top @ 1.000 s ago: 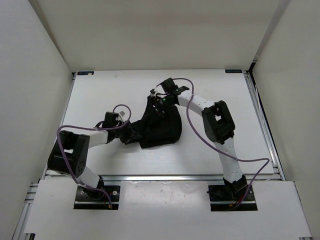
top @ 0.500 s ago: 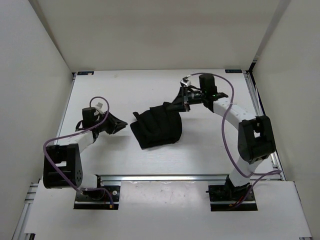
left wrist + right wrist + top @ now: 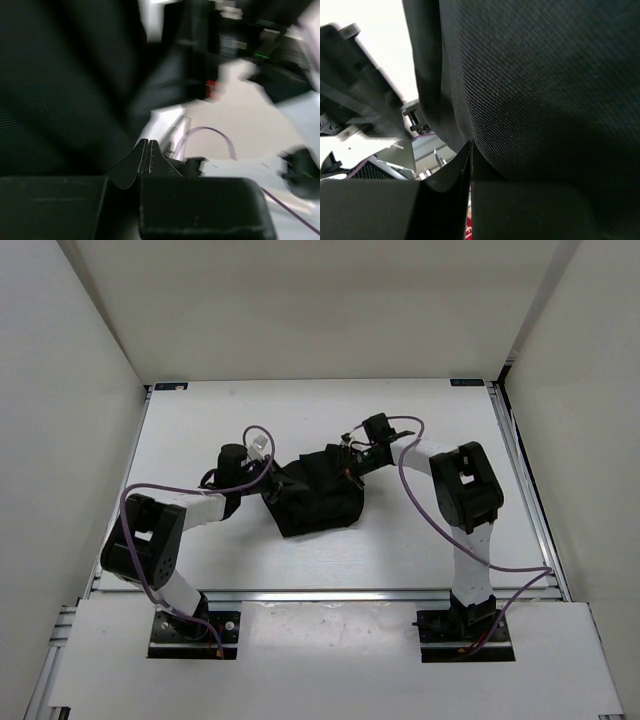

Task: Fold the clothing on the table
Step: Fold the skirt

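Clothing point(image 3: 318, 505) heaped black and loosely folded about midway between the near and far edges of the table point(image 3: 200, 420), well apart from all four edges. At the heap's left side, left gripper point(image 3: 268, 487) with fingers point(image 3: 131, 170) squeezed tip to tip beside the dark cloth, any pinched fold impossible to tell. Farther back, at the heap's far right corner, right gripper point(image 3: 349, 462) likewise closed tight against the weave, hold on it also unclear.

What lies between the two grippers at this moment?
Only the clothing. Its black bundle spans the whole stretch from the left gripper at its left edge to the right gripper at its far right corner. The top view shows this.
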`<state>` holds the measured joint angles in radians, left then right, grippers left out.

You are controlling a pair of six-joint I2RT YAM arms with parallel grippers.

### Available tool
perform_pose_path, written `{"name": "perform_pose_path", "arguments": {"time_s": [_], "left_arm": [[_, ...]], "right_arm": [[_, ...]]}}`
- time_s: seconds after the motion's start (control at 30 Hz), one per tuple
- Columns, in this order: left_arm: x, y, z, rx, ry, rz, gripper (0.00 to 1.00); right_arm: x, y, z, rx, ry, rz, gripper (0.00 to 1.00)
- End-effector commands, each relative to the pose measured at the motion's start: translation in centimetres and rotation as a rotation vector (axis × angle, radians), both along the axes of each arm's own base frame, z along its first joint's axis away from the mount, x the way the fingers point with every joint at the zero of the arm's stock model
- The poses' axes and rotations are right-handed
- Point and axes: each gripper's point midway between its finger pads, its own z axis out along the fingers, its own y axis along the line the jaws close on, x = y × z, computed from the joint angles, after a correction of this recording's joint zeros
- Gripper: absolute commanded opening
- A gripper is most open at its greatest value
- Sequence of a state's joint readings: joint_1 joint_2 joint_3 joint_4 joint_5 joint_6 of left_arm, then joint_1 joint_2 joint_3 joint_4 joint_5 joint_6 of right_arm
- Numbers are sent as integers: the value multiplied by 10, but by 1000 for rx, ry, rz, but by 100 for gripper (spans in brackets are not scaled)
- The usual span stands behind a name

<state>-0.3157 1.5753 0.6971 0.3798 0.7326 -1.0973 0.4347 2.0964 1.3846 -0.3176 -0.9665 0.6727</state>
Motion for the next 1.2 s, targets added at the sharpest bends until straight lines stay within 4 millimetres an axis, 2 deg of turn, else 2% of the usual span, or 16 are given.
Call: {"name": "perform_pose_path", "arguments": {"time_s": [0.0, 0.03, 0.1, 0.13, 0.27, 0.43, 0.47, 0.57, 0.63, 0.67, 0.8, 0.83, 0.97, 1.03, 1.1, 1.17], "left_arm": [[-14, 19, -52, 145, 92, 45, 0], [-23, 28, -69, 184, 134, 60, 0], [-32, 47, -90, 250, 170, 92, 0], [-41, 53, -101, 289, 195, 83, 0], [-54, 72, -124, 425, 224, 100, 0], [-59, 77, -139, 472, 247, 99, 0], [-55, 75, -136, 459, 238, 103, 0], [-59, 75, -144, 479, 263, 88, 0], [-56, 74, -142, 489, 251, 86, 0], [-57, 74, -142, 491, 255, 87, 0], [-53, 76, -139, 491, 244, 100, 0], [-58, 79, -140, 503, 266, 99, 0], [-57, 88, -140, 515, 272, 126, 0], [-58, 88, -137, 494, 268, 132, 0], [-49, 89, -120, 430, 233, 155, 0], [-36, 89, -98, 360, 197, 176, 4]], "right_arm": [[-2, 2, 11, 6, -35, 24, 0], [-1, 0, 19, 12, -47, 13, 0], [1, -4, 30, 36, -72, 0, 0], [-3, -3, 30, 41, -60, 5, 0], [1, -5, 55, 73, -111, 3, 0], [-1, 0, 72, 143, -121, 30, 0], [-3, 1, 73, 155, -105, 38, 0], [-12, 4, 55, 160, -17, 71, 0], [-23, 5, 34, 136, 50, 88, 0], [-26, 1, 29, 122, 64, 86, 0], [-40, -11, -16, 3, 158, 94, 0], [-43, -13, -26, -23, 173, 100, 0], [-52, -21, -55, -128, 200, 127, 0], [-47, -23, -51, -144, 163, 120, 0], [-38, -24, -39, -147, 107, 100, 0], [-21, -26, -5, -121, 6, 61, 0]]}}
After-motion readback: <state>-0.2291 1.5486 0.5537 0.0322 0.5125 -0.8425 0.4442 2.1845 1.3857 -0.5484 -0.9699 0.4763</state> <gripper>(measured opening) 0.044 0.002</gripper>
